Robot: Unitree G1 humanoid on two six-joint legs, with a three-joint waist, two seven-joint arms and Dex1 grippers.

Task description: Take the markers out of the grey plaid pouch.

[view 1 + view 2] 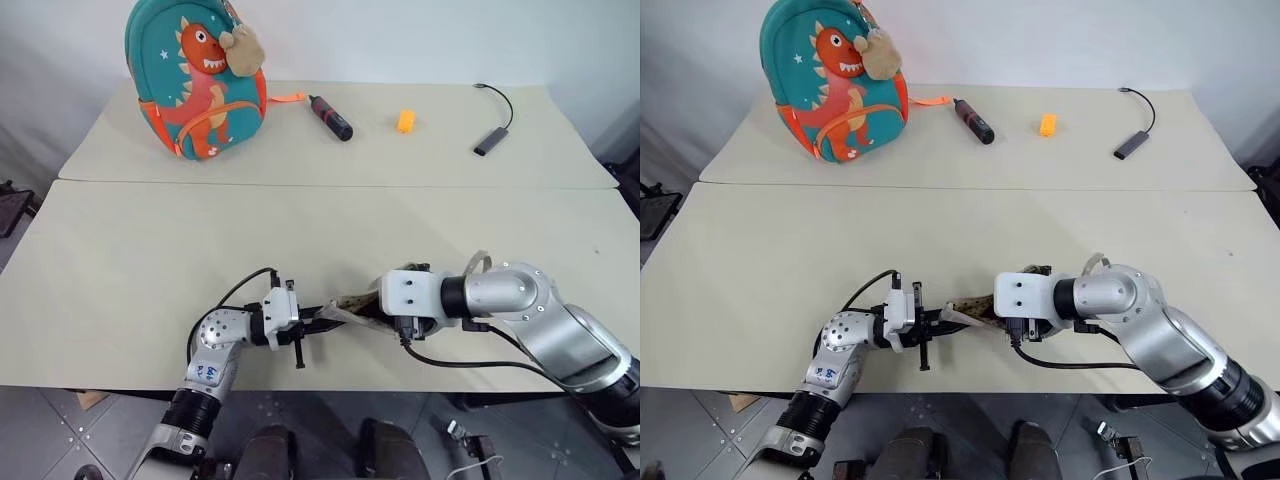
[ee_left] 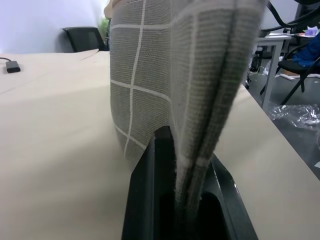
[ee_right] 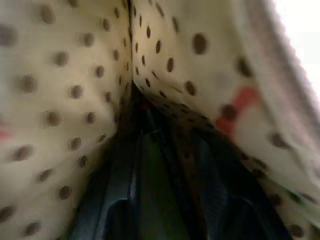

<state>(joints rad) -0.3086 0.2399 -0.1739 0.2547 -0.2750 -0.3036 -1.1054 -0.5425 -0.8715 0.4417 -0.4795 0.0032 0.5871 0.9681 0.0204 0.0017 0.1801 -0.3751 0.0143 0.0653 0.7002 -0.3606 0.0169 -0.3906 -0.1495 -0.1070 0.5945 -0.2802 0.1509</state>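
The grey plaid pouch (image 1: pixel 352 304) hangs just above the near table edge, stretched between my two grippers. My left gripper (image 1: pixel 322 318) is shut on one end of it; the left wrist view shows the plaid fabric (image 2: pixel 150 75) pinched upright between the black fingers (image 2: pixel 150 190). My right gripper (image 3: pixel 155 145) is pushed into the pouch's open mouth, open, its dark fingers (image 3: pixel 110 205) ringed by beige polka-dot lining (image 3: pixel 65 90). A green marker (image 3: pixel 150 195) lies between those fingers, blurred. A red patch (image 3: pixel 240 100) shows against the lining.
At the far left of the back table stands a teal dinosaur backpack (image 1: pixel 195 80). A black-and-red stick (image 1: pixel 330 117), a small orange piece (image 1: pixel 405 121) and a dark adapter on a cable (image 1: pixel 492 140) lie along the back. A seam (image 1: pixel 320 183) divides the two tables.
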